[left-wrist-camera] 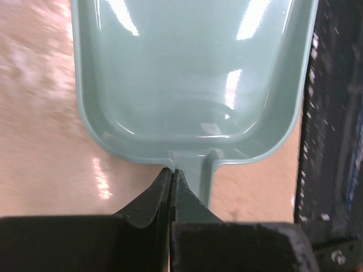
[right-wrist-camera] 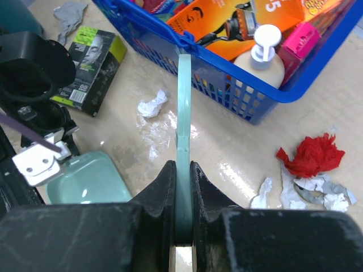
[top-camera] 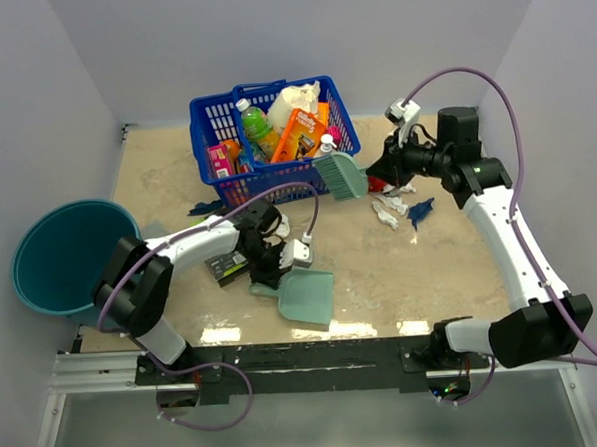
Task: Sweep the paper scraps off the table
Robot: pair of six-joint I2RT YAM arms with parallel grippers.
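Observation:
The paper scraps lie on the beige table (top-camera: 431,267). A red wad (top-camera: 379,184), white shreds (top-camera: 386,214) and a dark blue piece (top-camera: 419,209) sit right of the basket. A white wad (top-camera: 282,224) and a blue scrap (top-camera: 206,206) lie further left. In the right wrist view the red wad (right-wrist-camera: 312,154) sits over white-grey shreds (right-wrist-camera: 317,190). My right gripper (right-wrist-camera: 182,167) is shut on the mint-green brush's handle (right-wrist-camera: 184,102), the brush head (top-camera: 341,174) beside the basket. My left gripper (left-wrist-camera: 172,170) is shut on the handle wall of the mint-green dustpan (left-wrist-camera: 187,79), which lies flat near the front edge (top-camera: 307,295).
A blue basket (top-camera: 274,135) full of bottles and packets stands at the back centre. A round teal bucket (top-camera: 65,258) sits off the table's left edge. A flat black-and-green packet (top-camera: 224,265) lies just left of my left gripper. The black front rail (left-wrist-camera: 332,141) runs beside the dustpan.

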